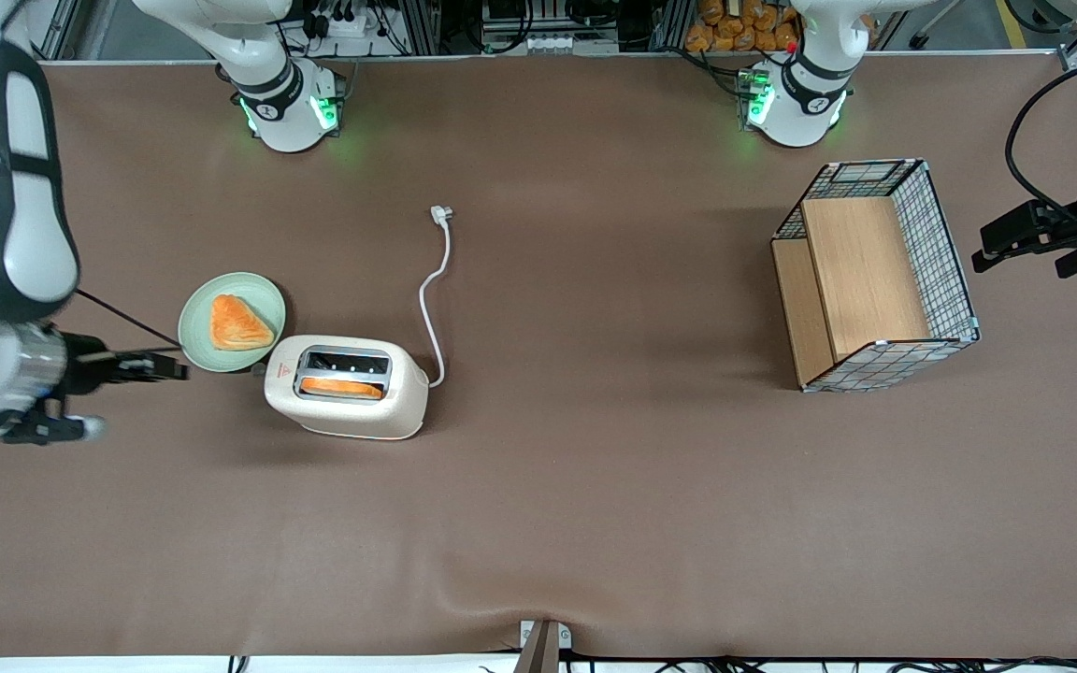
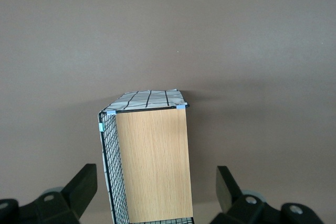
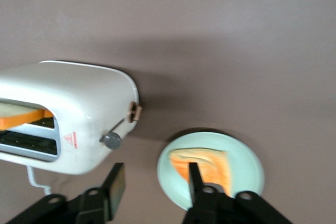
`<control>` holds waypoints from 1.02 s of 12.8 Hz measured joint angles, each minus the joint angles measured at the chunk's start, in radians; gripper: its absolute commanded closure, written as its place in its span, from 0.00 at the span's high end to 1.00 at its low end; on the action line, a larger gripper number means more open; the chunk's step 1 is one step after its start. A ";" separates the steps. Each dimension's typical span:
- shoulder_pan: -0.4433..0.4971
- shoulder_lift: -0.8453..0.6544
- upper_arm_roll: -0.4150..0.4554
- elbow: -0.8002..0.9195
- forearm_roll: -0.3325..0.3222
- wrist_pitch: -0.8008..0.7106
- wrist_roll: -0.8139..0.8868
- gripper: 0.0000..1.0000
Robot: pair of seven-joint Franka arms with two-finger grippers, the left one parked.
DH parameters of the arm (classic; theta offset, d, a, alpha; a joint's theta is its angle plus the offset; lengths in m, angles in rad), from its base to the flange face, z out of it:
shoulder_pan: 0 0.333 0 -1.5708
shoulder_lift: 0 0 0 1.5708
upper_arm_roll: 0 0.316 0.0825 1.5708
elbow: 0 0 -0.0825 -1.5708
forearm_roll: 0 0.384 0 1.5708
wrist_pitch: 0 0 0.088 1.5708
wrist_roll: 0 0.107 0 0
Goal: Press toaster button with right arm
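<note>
The cream-white toaster (image 1: 346, 386) stands on the brown table with a slice of toast in one slot; it also shows in the right wrist view (image 3: 63, 116). Its greyish button (image 3: 111, 140) sticks out of the narrow end near the red triangle mark (image 3: 70, 140). My right gripper (image 1: 174, 366) hangs low beside that end, a short gap away, with its fingers open and empty (image 3: 155, 174). The button lies just ahead of the fingertips.
A pale green plate (image 1: 199, 319) with a piece of toast (image 1: 237, 323) sits beside the toaster, close to the gripper. The white cord and plug (image 1: 442, 215) trail away from the toaster. A wire-and-wood basket (image 1: 875, 276) lies toward the parked arm's end.
</note>
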 measured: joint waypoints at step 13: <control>0.002 -0.384 0.000 -0.147 -0.159 -0.083 0.082 1.00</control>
